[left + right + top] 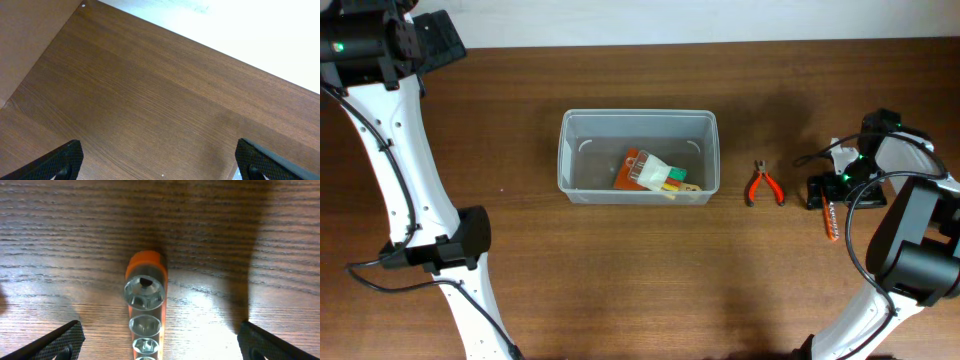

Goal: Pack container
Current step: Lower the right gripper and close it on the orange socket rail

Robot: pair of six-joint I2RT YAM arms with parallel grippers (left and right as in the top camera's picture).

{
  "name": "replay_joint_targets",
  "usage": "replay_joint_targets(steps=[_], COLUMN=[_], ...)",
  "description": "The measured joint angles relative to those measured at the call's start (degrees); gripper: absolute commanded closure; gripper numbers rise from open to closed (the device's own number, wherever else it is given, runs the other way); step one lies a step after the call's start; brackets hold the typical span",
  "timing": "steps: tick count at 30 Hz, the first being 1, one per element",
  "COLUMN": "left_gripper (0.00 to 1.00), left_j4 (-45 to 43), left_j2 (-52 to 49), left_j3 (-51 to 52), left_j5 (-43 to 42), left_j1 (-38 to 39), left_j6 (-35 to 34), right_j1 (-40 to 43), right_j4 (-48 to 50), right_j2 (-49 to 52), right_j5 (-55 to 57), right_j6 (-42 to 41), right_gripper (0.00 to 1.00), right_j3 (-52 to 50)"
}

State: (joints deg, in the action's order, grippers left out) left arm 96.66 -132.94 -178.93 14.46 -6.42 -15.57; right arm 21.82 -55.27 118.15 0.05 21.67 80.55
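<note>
Both open wide, my left claw idles while my right claw is down around the socket strip by the bench's right edge, so next I'd grip it and carry it to the container mid-bench.

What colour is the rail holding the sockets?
Orange; the socket rail shows best in the right wrist view.

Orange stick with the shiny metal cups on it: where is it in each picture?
Overhead: the orange socket rail lies near the right edge, right of the red pliers.
Right wrist: the socket rail sits in the middle and runs down to the bottom edge.
Left wrist: not in it.
Shared landmark: the brown wooden table shows in all three.
</note>
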Motion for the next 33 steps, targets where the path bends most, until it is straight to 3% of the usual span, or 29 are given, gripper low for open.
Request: replay_joint_targets(steps=[17, 33], left_gripper=[0.01, 0.01], left_j4=[0.0, 0.0], left_j2=[0.0, 0.0], left_j3=[0.0, 0.0], left_j5=[0.0, 0.0], left_j1=[0.0, 0.0], left_j6=[0.0, 0.0], right_j1=[0.0, 0.0], right_j4=[-0.2, 0.1], right_j2=[0.0, 0.1], right_j5=[0.1, 0.6], right_j6=[0.0, -0.7], right_gripper=[0.00, 0.19], right_j3=[0.0, 0.0])
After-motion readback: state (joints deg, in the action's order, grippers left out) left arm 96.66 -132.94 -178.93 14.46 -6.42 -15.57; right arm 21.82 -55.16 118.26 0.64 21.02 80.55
